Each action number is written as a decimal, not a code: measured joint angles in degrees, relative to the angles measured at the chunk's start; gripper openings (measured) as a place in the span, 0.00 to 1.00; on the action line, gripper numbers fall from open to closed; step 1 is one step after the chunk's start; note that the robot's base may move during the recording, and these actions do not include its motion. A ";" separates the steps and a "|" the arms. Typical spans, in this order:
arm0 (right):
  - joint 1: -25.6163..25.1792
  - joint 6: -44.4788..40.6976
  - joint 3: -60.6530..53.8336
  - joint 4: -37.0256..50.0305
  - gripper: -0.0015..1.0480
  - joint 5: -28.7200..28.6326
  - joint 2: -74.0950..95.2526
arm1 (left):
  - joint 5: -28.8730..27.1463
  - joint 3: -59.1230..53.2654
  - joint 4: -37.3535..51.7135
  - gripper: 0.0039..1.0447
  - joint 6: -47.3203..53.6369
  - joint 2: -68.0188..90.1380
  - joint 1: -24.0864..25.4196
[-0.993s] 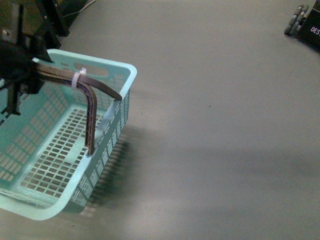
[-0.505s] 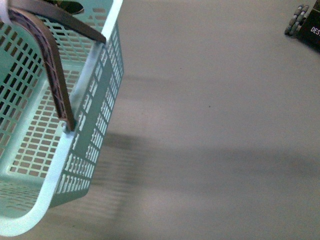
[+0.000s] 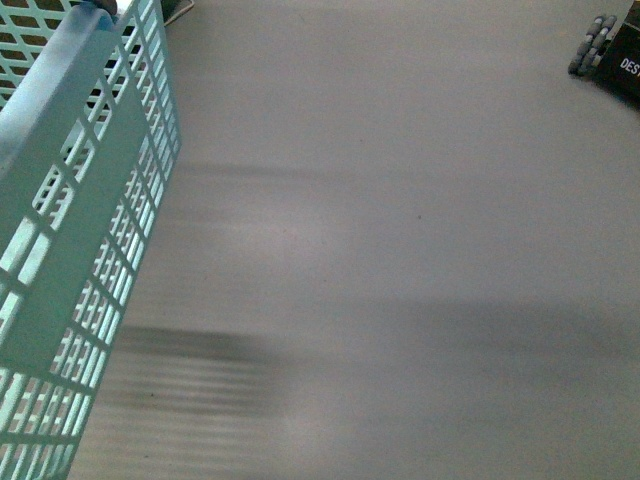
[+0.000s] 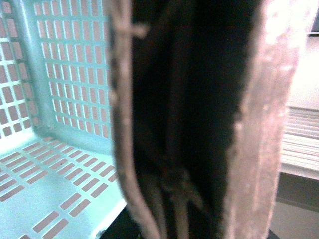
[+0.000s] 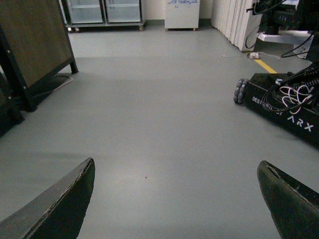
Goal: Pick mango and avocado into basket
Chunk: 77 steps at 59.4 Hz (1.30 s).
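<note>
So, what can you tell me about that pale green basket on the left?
The basket is light teal plastic, walls and floor pierced by rectangular slots. In the front view it fills the left edge, tilted and close to the camera. The left wrist view shows an inside corner, no fruit there, and its brown handles blurred right at the lens.

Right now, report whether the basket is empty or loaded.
Empty where visible: the left wrist view shows bare slotted floor in the basket; the brown handle blocks the rest, so cannot tell there.
</note>
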 joint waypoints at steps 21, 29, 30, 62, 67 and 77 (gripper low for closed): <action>0.00 0.00 0.00 0.00 0.92 0.00 0.00 | 0.00 0.00 0.00 0.13 0.00 -0.02 -0.04; 0.00 0.00 0.00 -0.02 0.92 0.00 0.00 | 0.00 0.00 -0.02 0.13 0.02 -0.02 -0.04; 0.00 0.00 0.00 -0.02 0.92 0.02 0.00 | 0.00 -0.02 -0.07 0.13 0.00 -0.02 -0.04; 0.00 -0.02 0.00 -0.02 0.92 0.00 0.00 | 0.00 -0.11 -0.22 0.13 0.02 0.00 -0.04; 0.00 0.00 0.00 -0.02 0.92 0.00 0.00 | 0.02 -0.11 -0.22 0.13 0.00 0.00 -0.04; 0.00 -0.02 0.00 -0.02 0.92 0.00 0.00 | 0.02 -0.11 -0.22 0.13 0.00 0.00 -0.04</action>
